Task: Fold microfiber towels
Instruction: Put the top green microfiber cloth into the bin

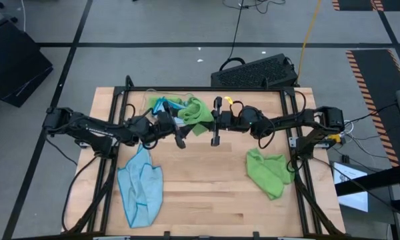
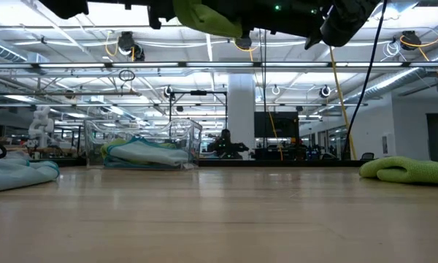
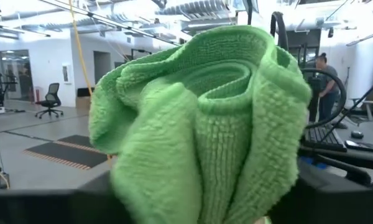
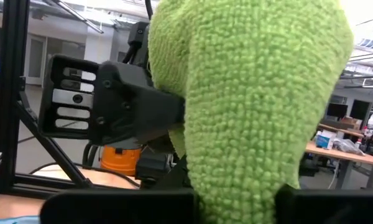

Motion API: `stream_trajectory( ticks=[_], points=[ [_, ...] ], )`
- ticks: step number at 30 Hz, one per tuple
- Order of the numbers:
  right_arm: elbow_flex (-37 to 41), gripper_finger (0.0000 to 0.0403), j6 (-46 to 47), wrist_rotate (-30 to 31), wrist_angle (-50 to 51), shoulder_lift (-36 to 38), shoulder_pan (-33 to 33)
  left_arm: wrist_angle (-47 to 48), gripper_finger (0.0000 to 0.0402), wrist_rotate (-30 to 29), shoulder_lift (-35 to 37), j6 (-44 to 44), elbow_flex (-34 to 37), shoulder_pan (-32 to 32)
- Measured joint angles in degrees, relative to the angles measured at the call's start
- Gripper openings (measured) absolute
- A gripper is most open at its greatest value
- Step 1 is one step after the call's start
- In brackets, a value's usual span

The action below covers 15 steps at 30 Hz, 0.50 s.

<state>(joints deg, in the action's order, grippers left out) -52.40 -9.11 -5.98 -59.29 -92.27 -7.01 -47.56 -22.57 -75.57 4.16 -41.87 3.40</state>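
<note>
The right tool is clamped, and the left (image 1: 180,137) one is closing, on a raised lime green towel (image 1: 196,112) between them.

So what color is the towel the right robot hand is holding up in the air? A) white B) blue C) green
C, the green towel hangs between the left gripper and the right gripper, filling both wrist views, while a blue towel lies on the table.
</note>
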Motion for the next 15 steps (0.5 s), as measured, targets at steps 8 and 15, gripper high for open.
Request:
stream_trajectory(
  ticks=[8, 15],
  points=[
    [0.00, 0.0009, -0.02, -0.01, -0.04, 0.00, 0.00, -2.19, 0.0043, 0.09, 0.00, 0.12, 0.00, 0.11],
    [0.00, 0.0050, 2.02, -0.80, 1.64, 0.04, -0.52, -0.39, 0.0019, 0.07, 0.40, 1.12, 0.00, 0.11]
  ],
)
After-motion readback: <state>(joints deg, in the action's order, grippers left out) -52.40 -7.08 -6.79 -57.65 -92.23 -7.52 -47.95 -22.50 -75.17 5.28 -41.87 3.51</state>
